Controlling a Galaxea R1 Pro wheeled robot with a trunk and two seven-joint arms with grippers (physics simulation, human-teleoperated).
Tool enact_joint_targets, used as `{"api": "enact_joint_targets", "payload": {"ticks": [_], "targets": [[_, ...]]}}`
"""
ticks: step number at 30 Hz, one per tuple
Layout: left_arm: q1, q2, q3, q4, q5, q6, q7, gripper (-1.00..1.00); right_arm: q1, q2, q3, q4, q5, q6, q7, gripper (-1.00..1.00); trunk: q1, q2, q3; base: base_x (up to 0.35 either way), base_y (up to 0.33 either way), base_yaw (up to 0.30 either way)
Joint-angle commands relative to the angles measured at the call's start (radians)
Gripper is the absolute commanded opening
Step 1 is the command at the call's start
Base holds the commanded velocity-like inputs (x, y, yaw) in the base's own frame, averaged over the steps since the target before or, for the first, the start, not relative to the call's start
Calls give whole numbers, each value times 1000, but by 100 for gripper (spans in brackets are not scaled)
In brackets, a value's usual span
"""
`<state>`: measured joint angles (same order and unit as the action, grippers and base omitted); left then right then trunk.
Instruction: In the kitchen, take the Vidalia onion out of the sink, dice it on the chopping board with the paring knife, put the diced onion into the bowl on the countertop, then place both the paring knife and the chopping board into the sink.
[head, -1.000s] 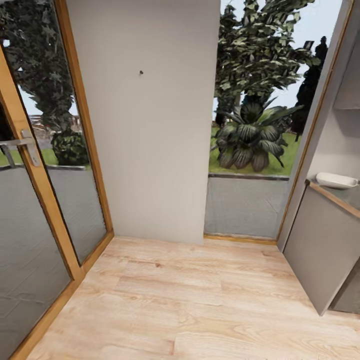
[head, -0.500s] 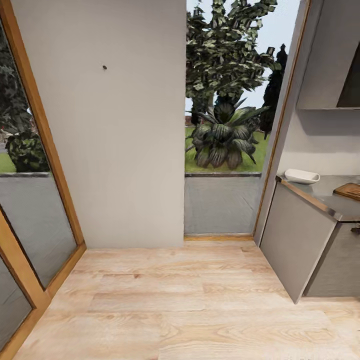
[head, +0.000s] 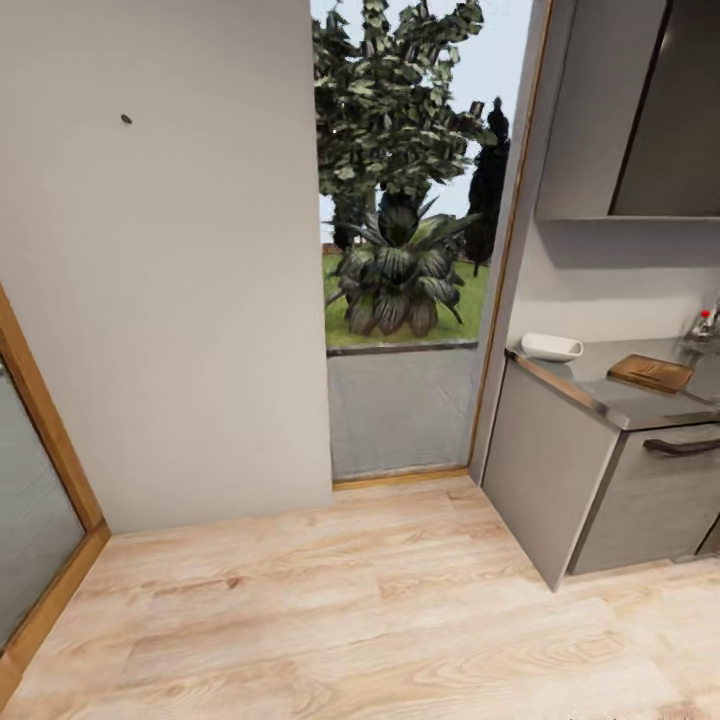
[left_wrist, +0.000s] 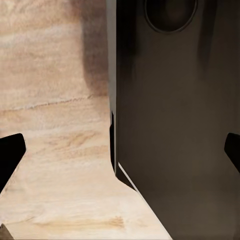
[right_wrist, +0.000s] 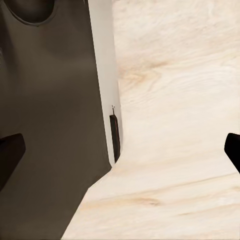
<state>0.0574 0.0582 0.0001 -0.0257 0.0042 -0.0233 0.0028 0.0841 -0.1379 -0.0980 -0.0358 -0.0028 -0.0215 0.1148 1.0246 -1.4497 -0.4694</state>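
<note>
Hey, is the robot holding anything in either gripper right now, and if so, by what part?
Nothing is held. The left gripper and right gripper both have their fingers spread wide with only the robot's dark body and the wood floor between them.

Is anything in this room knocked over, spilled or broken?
Nothing stands out. The white bowl sits upright at the near end of the grey countertop, the chopping board lies flat further along it, and the wood floor shows no spill or debris.
</note>
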Motion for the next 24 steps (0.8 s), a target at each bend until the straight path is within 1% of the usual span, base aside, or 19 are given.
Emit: {"api": "enact_joint_targets", "payload": {"ticks": [1, 24], "targets": [[1, 0, 0, -2, 0, -1, 0, 100, 0, 0, -8, -1, 0, -2, 5, 100, 0, 0, -1, 192, 107, -300], [1, 0, 0, -2, 0, -1, 0, 100, 0, 1, -8, -1, 0, -2, 5, 100, 0, 0, -1, 192, 110, -300]]}}
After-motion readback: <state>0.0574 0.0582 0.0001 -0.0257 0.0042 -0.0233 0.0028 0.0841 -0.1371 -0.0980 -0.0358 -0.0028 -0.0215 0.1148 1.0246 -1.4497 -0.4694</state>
